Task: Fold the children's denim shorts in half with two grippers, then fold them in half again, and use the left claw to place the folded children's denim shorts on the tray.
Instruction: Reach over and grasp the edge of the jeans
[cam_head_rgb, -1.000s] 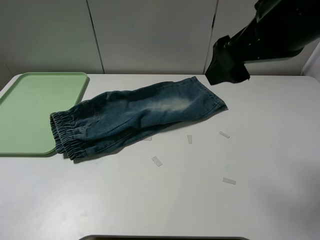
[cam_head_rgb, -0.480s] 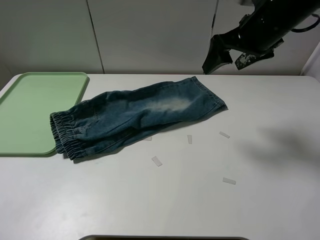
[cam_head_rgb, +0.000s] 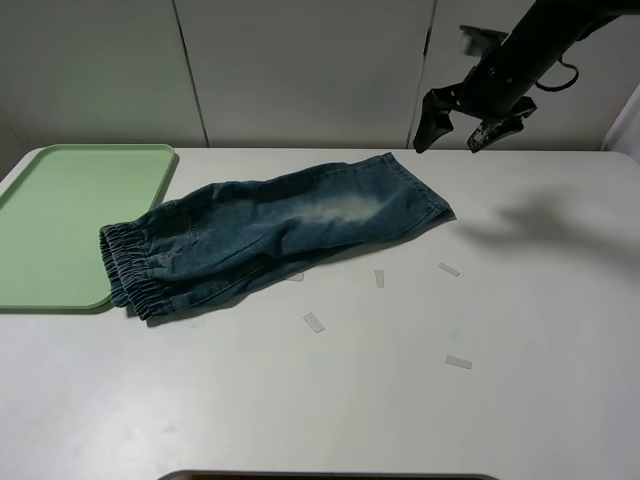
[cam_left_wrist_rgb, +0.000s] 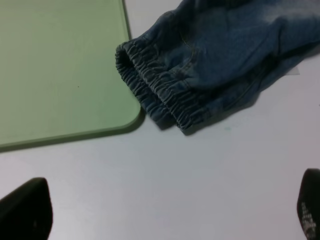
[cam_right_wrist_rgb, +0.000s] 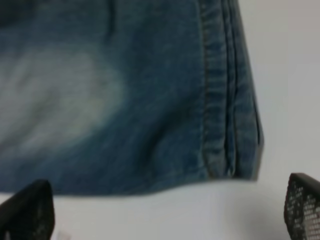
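R gripper (cam_head_rgb: 449, 140) now swings down into full view, jaws apart, hovering by the hem of the shorts (cam_head_rgb: 270, 235), which lie apparently once-folded on the table (cam_head_rgb: 400, 410) w/ waistband at the tray (cam_head_rgb: 60, 200) edge, so 2nd fold seems next; L gripper (cam_left_wrist_rgb: 165, 215) also apart.

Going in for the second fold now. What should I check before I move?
1. Right gripper open: ok.
2. Left gripper open, fingertips wide apart: ok.
3. Shorts apparently folded once, lying flat: ok.
4. Hem in the right wrist view, nothing on it: ok.
5. Tray free to receive the shorts: ok.
6. Waistband clear of the tray's rim: cannot tell.
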